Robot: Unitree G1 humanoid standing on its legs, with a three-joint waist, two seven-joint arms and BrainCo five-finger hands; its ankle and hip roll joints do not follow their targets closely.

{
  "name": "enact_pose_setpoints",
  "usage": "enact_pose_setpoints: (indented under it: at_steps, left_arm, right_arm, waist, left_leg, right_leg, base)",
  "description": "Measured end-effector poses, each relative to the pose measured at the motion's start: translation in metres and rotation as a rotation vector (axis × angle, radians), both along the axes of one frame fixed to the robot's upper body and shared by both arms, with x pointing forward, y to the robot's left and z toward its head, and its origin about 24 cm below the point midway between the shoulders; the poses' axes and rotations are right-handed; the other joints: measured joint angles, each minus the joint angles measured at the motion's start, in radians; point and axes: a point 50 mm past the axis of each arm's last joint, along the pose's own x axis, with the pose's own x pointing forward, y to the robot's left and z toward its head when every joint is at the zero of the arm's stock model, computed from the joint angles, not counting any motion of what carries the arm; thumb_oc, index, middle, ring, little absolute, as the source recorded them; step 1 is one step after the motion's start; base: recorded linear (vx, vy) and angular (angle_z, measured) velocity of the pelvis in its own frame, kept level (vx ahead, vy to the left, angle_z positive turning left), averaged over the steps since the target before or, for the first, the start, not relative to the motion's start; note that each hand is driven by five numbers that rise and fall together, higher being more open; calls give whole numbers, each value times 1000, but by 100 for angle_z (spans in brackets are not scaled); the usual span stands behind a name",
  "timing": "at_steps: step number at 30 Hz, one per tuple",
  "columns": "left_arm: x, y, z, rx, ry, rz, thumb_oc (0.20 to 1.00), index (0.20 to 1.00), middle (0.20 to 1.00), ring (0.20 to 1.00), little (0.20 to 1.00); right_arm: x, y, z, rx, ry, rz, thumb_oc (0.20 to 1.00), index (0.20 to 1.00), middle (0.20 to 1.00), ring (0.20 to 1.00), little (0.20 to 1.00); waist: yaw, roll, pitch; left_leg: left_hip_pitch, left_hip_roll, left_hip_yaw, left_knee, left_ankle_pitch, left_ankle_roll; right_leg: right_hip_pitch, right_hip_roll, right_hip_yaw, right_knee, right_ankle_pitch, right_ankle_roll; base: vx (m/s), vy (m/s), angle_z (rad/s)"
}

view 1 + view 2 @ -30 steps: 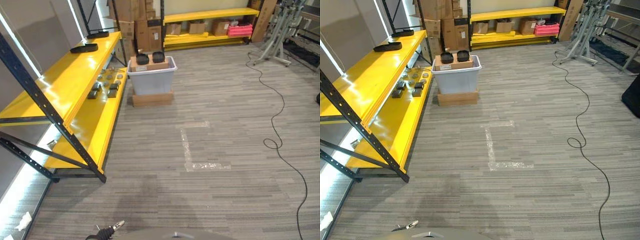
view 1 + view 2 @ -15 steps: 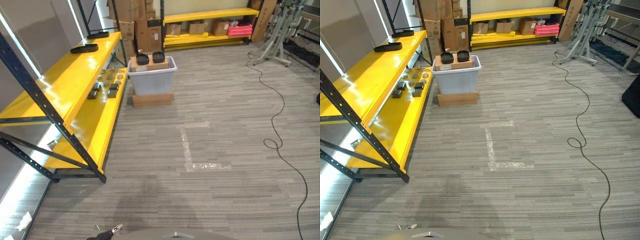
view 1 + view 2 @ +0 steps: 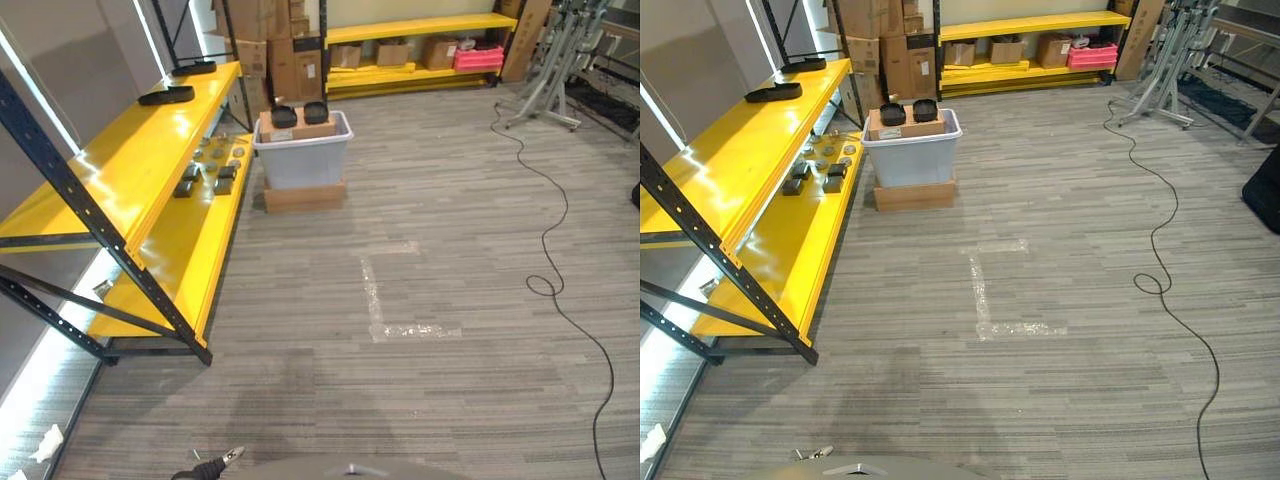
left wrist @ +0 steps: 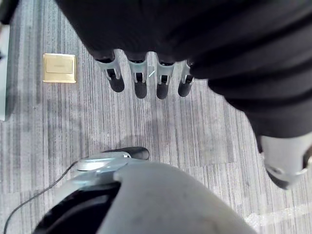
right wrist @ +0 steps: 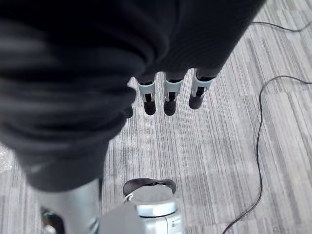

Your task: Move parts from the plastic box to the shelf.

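Some parts (image 3: 205, 170) lie on the left shelf (image 3: 160, 150); two wait on the far box (image 3: 300, 160). Both hands, left (image 4: 141, 78) and right (image 5: 168, 95), hang with fingers straight, empty

One plastic box (image 3: 302, 160); two black parts (image 3: 284, 116) on its cardboard lid; two yellow shelf units (image 3: 150, 175); two black trays (image 3: 167, 96) on the left shelf.
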Motion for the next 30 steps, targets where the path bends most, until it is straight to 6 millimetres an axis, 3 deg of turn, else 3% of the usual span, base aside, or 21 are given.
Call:
enact_pose_setpoints:
  at_steps: [6,10,13,15,18,22,24,26,28,30]
  left_arm:
    - [2,0,0,0,-14,-2,1000,1000,1000,1000,1000]
    - [15,1,3,2,-47,-8,1000,1000,1000,1000,1000]
    - [30,2,6,0,-83,-19,1000,1000,1000,1000,1000]
    - [31,2,6,-4,-93,-17,1000,1000,1000,1000,1000]
    - [36,7,8,2,-112,17,1000,1000,1000,1000,1000]
    - [28,15,7,17,-93,66,1000,1000,1000,1000,1000]
    - [27,19,8,27,-98,66,1000,1000,1000,1000,1000]
    - [24,22,8,33,-107,68,1000,1000,1000,1000,1000]
    - [20,22,7,32,-109,75,1000,1000,1000,1000,1000]
    - [15,20,6,21,-99,99,1000,1000,1000,1000,1000]
  right_arm:
    - [5,-9,3,-17,-46,-80,1000,1000,1000,1000,1000]
    - [22,-8,4,-4,-118,-110,1000,1000,1000,1000,1000]
    - [50,-6,7,12,-206,-119,1000,1000,1000,1000,1000]
    - [50,-5,7,20,-216,-133,1000,1000,1000,1000,1000]
    - [59,-2,8,50,-264,-130,1000,1000,1000,1000,1000]
    - [66,2,9,81,-306,-142,1000,1000,1000,1000,1000]
    - [64,5,7,94,-300,-150,1000,1000,1000,1000,1000]
    - [57,13,4,114,-280,-158,1000,1000,1000,1000,1000]
    - [51,20,1,131,-258,-164,1000,1000,1000,1000,1000]
    - [46,20,0,129,-241,-166,1000,1000,1000,1000,1000]
  waist:
    - [-4,0,1]
    - [-26,-13,54]
    - [-19,-6,126]
    - [-28,-7,135]
    - [-27,-28,148]
    - [-54,-72,171]
    - [-64,-91,170]
    - [-62,-102,166]
    - [-67,-106,155]
    - [-79,-102,138]
  left_leg:
    - [8,-18,16,0,-13,21]
    - [9,-55,11,2,-17,49]
    - [8,-61,-7,4,-16,99]
    - [2,-60,9,1,-13,117]
    - [-13,-58,17,1,-13,118]
    - [-26,-58,15,18,-13,117]
    - [-12,-57,13,20,-27,99]
    - [11,-45,7,27,-53,70]
    - [28,-14,-21,40,-83,24]
    - [52,40,-56,37,-112,-22]
  right_leg:
    - [-3,-8,27,5,10,21]
    - [-54,-29,30,115,4,49]
    - [-189,-47,-31,336,69,136]
    - [-237,-84,-98,403,46,138]
    - [-255,-103,-129,313,40,146]
    - [-219,-119,-98,38,65,146]
    - [-216,-153,-103,-51,100,152]
    - [-213,-175,-103,-44,118,150]
    - [-175,-172,-103,21,110,143]
    - [-152,-126,-137,34,110,112]
  base:
    - [16,90,-12]
    - [-2,69,-17]
    - [59,48,-59]
    - [131,-81,-13]
    - [241,-195,-18]
    - [306,-199,-3]
    - [394,-241,4]
    - [370,-241,7]
    - [387,-263,29]
    - [407,-272,47]
